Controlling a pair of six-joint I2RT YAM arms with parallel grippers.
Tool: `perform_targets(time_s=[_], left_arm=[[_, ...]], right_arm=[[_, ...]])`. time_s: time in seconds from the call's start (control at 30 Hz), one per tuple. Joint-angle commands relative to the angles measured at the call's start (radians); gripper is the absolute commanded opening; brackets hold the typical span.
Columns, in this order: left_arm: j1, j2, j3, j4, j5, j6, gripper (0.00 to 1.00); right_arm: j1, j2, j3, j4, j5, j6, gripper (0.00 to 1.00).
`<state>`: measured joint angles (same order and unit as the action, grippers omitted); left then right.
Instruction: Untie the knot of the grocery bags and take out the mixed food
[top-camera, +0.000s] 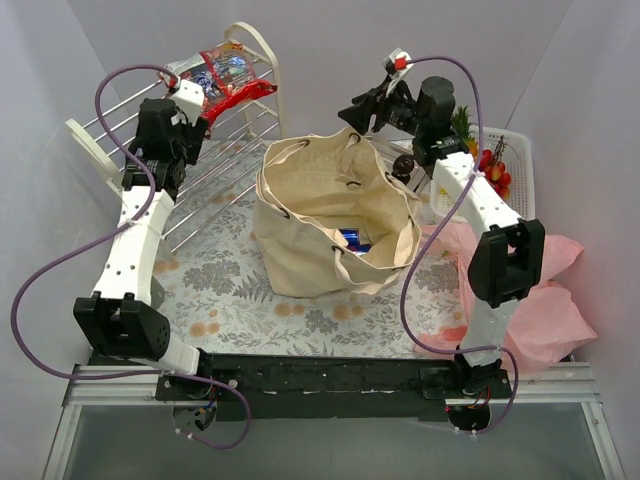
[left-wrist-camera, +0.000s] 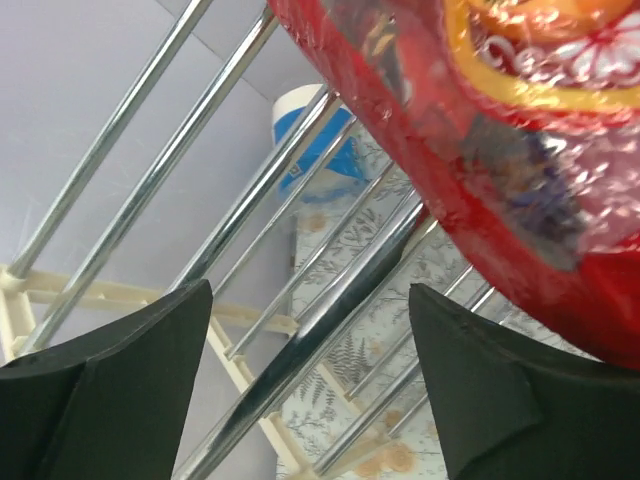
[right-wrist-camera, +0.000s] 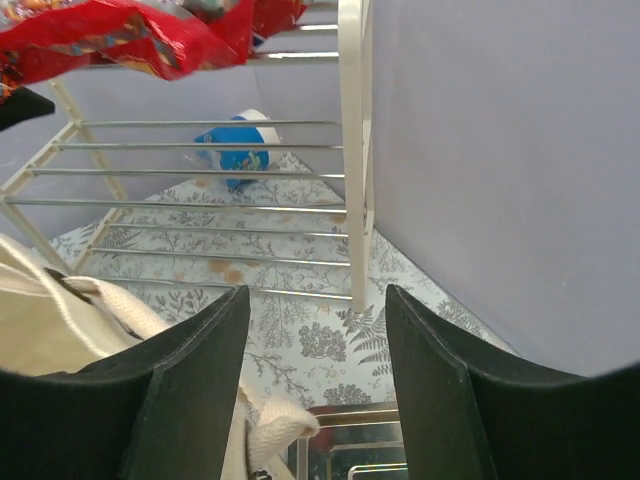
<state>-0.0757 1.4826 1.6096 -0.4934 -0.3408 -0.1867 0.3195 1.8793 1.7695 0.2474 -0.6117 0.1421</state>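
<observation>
Red snack packets (top-camera: 228, 82) at the rack's (top-camera: 215, 172) far edge seem light and slippery; pinch a sealed seam. Left end effector (left-wrist-camera: 310, 290) and right end effector (right-wrist-camera: 318, 292) are wide and empty.

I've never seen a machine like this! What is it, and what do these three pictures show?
Two robot arms, left arm and right arm, stand on a flowery table. One picture looks down from above; the other two come from a camera on each wrist. The left gripper is open over a metal rack where shiny snack packets lie. The right gripper is open, empty, near the canvas tote, which has blue cans inside. A pink bag lies at the right.
</observation>
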Motion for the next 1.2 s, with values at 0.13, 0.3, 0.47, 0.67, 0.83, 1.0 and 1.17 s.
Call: perform_targets(time_s=[0.13, 0.3, 0.47, 0.67, 0.83, 1.0, 1.17], left_arm=[[0.004, -0.125, 0.107, -0.088, 0.246, -0.097, 0.98], [0.002, -0.185, 0.199, -0.088, 0.336, -0.119, 0.98], [0.004, -0.259, 0.200, -0.070, 0.714, -0.128, 0.98], [-0.018, -0.080, 0.353, -0.244, 1.074, -0.240, 0.98], [-0.181, 0.031, 0.400, -0.275, 1.105, -0.264, 0.98], [-0.317, 0.145, 0.437, -0.310, 1.016, -0.232, 0.98], [-0.400, 0.303, 0.507, -0.465, 0.739, -0.178, 0.96]], right_arm=[[-0.019, -0.192, 0.047, -0.020, -0.043, -0.099, 0.68], [-0.007, -0.386, -0.125, -0.114, -0.097, -0.213, 0.68], [0.125, -0.583, -0.342, -0.359, -0.025, -0.513, 0.67], [0.312, -0.701, -0.533, -0.603, 0.183, -0.734, 0.66], [0.390, -0.761, -0.633, -0.700, 0.202, -0.844, 0.65], [0.455, -0.764, -0.665, -0.715, 0.205, -0.871, 0.65], [0.498, -0.790, -0.734, -0.744, 0.205, -0.938, 0.65]])
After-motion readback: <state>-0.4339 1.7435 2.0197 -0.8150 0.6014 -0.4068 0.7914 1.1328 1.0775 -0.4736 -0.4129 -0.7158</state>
